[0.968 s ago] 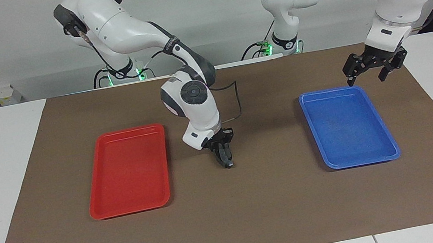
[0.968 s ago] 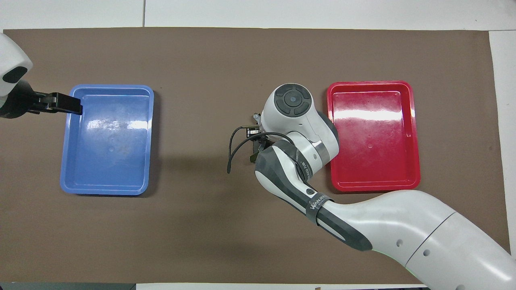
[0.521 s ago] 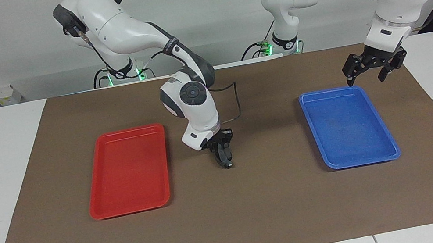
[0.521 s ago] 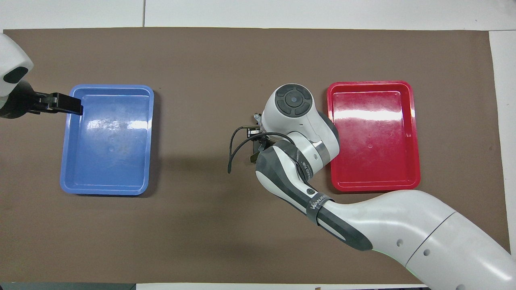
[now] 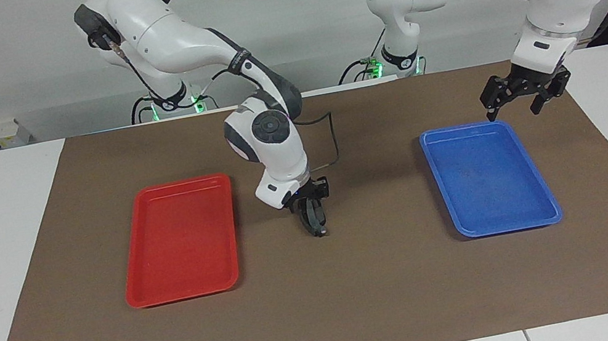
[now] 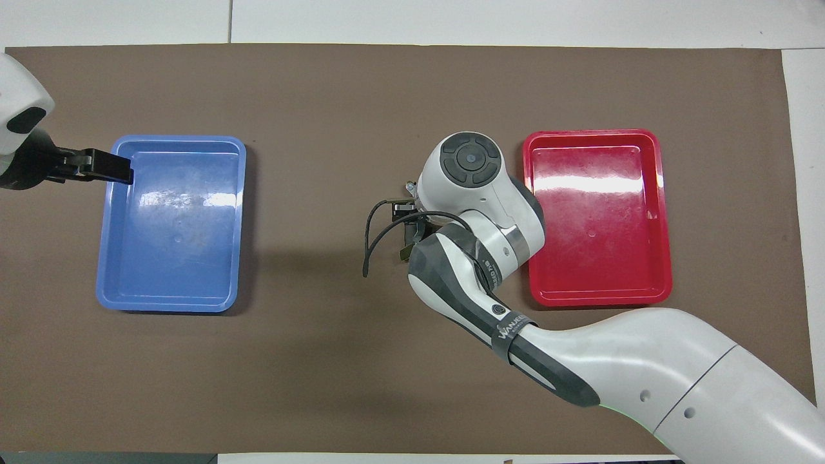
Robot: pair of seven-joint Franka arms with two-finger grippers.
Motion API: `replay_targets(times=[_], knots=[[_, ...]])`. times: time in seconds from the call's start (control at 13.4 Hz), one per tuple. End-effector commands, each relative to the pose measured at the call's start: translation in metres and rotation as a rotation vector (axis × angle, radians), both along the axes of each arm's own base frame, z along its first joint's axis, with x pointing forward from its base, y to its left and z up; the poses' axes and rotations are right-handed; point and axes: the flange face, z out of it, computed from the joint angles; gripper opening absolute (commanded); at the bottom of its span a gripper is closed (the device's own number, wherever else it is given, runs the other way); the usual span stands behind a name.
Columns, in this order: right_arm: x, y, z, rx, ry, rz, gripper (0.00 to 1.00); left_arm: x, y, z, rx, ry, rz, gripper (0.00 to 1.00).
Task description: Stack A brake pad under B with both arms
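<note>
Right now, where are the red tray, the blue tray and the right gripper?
red tray (image 5: 182,242), facing view, on its bare floor.
blue tray (image 5: 490,181), facing view, on its bare floor.
right gripper (image 5: 318,230), facing view, at the tips of its fingers, low over the mat between the trays.

A dark grey pad (only its lower tip shows; which of the two, I cannot tell) is being let go by the opening right gripper, low over the middle of the mat.

Right tool hidden under own wrist overhead; any held item too small to tell.
</note>
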Motion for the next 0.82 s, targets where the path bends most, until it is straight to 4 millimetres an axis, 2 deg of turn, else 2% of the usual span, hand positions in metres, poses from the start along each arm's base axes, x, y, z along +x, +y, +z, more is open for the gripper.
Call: replay_targets(times=[0.0, 0.07, 0.22, 0.3, 0.6, 0.74], knots=[[0.003, -0.014, 0.051, -0.036, -0.037, -0.009, 1.00, -0.006, -0.001, 0.001, -0.015, -0.017, -0.005, 1.00], [0.005, -0.028, 0.073, -0.063, -0.047, -0.008, 1.00, -0.006, 0.000, 0.001, -0.015, -0.017, -0.004, 1.00], [0.011, -0.078, 0.114, -0.116, -0.048, 0.007, 1.00, -0.006, 0.000, 0.001, -0.015, -0.017, -0.004, 1.00], [0.012, -0.110, 0.134, -0.152, -0.028, 0.029, 1.00, -0.006, -0.002, 0.002, -0.015, -0.019, -0.007, 1.00], [0.001, -0.222, 0.205, -0.122, 0.048, 0.029, 1.00, -0.006, -0.005, 0.001, -0.015, -0.017, -0.012, 1.00], [-0.014, -0.265, 0.233, -0.135, 0.072, 0.026, 1.00, -0.006, -0.005, 0.001, -0.015, -0.017, -0.012, 1.00]])
